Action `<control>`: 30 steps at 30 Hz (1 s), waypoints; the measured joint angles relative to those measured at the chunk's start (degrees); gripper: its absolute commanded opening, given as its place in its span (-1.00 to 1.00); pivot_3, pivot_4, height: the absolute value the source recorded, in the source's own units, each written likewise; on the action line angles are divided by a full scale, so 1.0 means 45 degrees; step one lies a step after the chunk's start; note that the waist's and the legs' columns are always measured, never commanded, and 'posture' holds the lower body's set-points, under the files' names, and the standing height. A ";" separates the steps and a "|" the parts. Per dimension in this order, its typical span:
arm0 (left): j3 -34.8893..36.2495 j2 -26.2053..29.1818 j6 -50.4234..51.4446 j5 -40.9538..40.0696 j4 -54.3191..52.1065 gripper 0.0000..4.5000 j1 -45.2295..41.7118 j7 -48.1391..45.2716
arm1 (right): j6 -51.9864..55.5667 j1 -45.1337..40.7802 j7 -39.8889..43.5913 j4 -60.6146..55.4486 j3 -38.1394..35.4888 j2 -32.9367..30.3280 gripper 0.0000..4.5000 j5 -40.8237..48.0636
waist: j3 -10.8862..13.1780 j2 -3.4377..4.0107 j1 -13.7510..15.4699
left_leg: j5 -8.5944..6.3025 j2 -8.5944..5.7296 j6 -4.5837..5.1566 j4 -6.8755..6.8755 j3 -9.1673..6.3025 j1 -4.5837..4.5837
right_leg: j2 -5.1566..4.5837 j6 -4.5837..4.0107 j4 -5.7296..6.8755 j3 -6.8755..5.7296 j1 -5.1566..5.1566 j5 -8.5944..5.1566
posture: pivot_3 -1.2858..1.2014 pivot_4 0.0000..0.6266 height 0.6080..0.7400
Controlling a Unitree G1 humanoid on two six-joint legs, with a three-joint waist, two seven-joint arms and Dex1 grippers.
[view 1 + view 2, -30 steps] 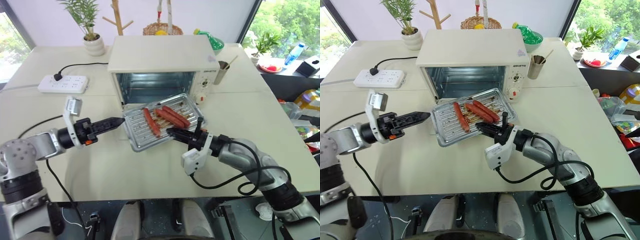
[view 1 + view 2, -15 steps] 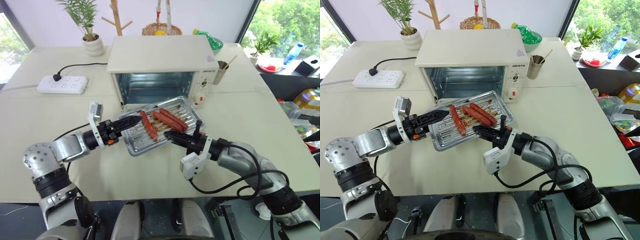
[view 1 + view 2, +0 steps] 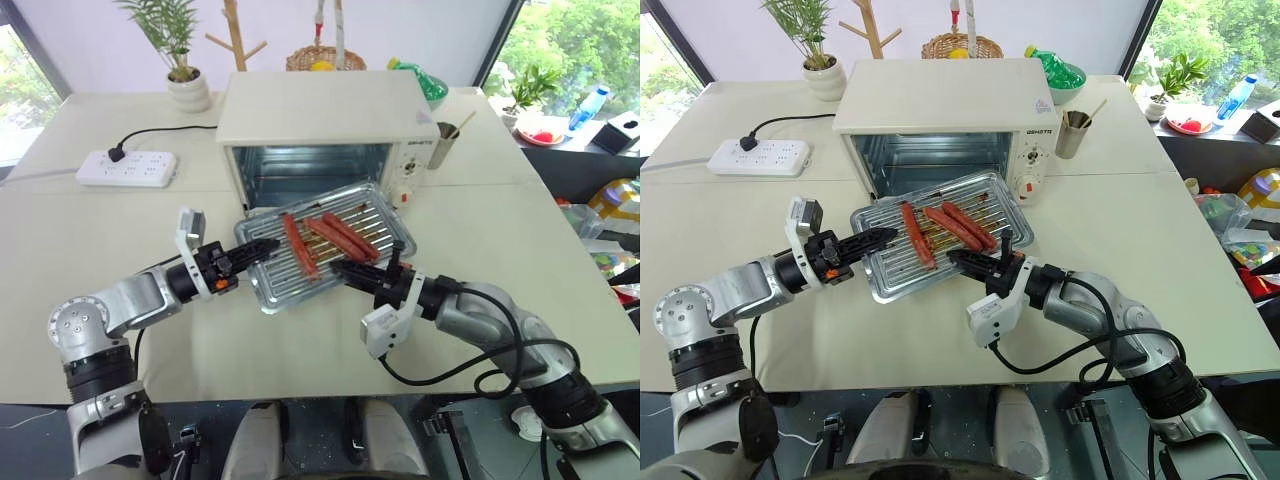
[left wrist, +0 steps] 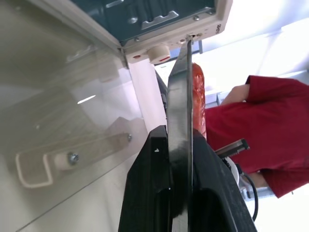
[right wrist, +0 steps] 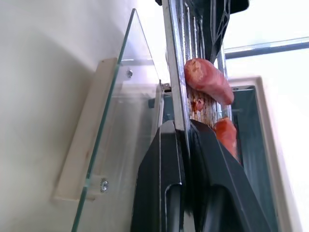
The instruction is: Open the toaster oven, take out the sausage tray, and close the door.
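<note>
Right now I see the sausage tray (image 3: 325, 245) held up off the tabletop (image 3: 120, 210) just in front of the toaster oven (image 3: 330, 135), above the dropped door (image 4: 67, 121), which lies flat with its glass facing up. Its long axis runs across the oven's mouth from my left, nearer me, to my right, nearer the oven, so it sits skewed rather than square to the opening, with the right far corner close to the control panel. Three red sausages (image 3: 320, 240) lie across the ridges, angled from far left to near right, side by side. My left tool (image 3: 262, 246) is clenched on the tray's left short rim; the wrist view shows the thin metal edge pinched between the two black fingers (image 4: 149, 193). That forearm reaches in level from the left, pointing forward and to the right. My right tool (image 3: 345, 270) is clamped on the near long rim, its fingers (image 5: 161, 183) closed over the edge, with the forearm coming in from the right and pointing forward and left. A white power strip (image 3: 125, 168) lies well to the left of the oven.
</note>
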 measured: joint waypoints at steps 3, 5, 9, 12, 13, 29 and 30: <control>-0.0573 0.0259 -0.0727 -0.0652 -0.0002 -0.99 0.0245 0.0283 | -0.0010 0.0001 0.0000 0.0002 -0.0007 0.0000 -1.00 -0.0002 | 0.0000 0.0000 0.0002 | 0.0004 -0.0002 -0.0006 0.0000 0.0002 0.0000 | 0.0000 -0.0002 0.0000 0.0000 0.0000 -0.0001 | 0.03 -0.52 1.00; -0.0968 0.0460 -0.1182 -0.1019 -0.0002 -0.99 0.0379 0.0401 | -0.0012 0.0002 0.0003 0.0006 -0.0013 -0.0008 -1.00 -0.0002 | 0.0000 0.0000 0.0000 | 0.0004 -0.0003 -0.0006 0.0000 0.0003 0.0000 | 0.0001 -0.0004 -0.0001 0.0001 0.0000 -0.0002 | 0.03 -0.52 1.00; -0.1577 0.0695 -0.1851 -0.1799 0.0130 -0.99 0.0568 0.0801 | -0.0034 0.0001 0.0106 0.0005 -0.0035 -0.0105 -1.00 0.0102 | 0.0000 0.0000 0.0001 | 0.0004 -0.0004 -0.0006 -0.0001 0.0004 0.0001 | 0.0001 -0.0008 -0.0001 0.0001 0.0000 -0.0004 | 0.03 -0.52 1.00; -0.2011 0.0888 -0.2195 -0.2292 0.0302 -1.00 0.0721 0.0883 | -0.0073 0.0001 0.0335 0.0002 -0.0080 -0.0224 -0.65 0.0417 | 0.0000 0.0000 -0.0001 | 0.0003 -0.0005 -0.0006 -0.0001 0.0005 0.0000 | 0.0003 -0.0009 -0.0002 0.0000 0.0000 -0.0005 | 0.03 -0.52 1.00; -0.2053 0.1004 -0.2364 -0.2429 0.0335 -1.00 0.0791 0.0889 | -0.0058 0.0009 0.0434 -0.0001 -0.0118 -0.0238 -0.51 0.0666 | 0.0000 0.0000 -0.0003 | 0.0003 -0.0005 -0.0006 -0.0002 0.0005 0.0000 | 0.0003 -0.0009 -0.0001 -0.0001 0.0000 -0.0005 | 0.03 -0.52 1.00; -0.1278 0.2406 -0.2310 -0.2769 0.0100 -1.00 0.3336 -0.0211 | -0.0627 0.1180 0.0419 -0.0408 -0.1079 -0.1211 0.59 0.0838 | 0.0000 0.0000 -0.0018 | 0.0003 0.0002 -0.0005 -0.0007 0.0013 0.0006 | 0.0005 -0.0051 -0.0009 -0.0004 -0.0001 -0.0029 | 0.03 -0.52 1.00; -0.1003 0.2548 -0.2298 -0.2769 0.0022 -1.00 0.3571 -0.0370 | -0.0713 0.1322 0.0401 -0.0404 -0.1223 -0.1346 0.59 0.0878 | 0.0000 0.0001 -0.0022 | 0.0003 0.0003 -0.0005 -0.0010 0.0014 0.0006 | 0.0005 -0.0053 -0.0011 -0.0004 -0.0001 -0.0031 | 0.03 -0.52 1.00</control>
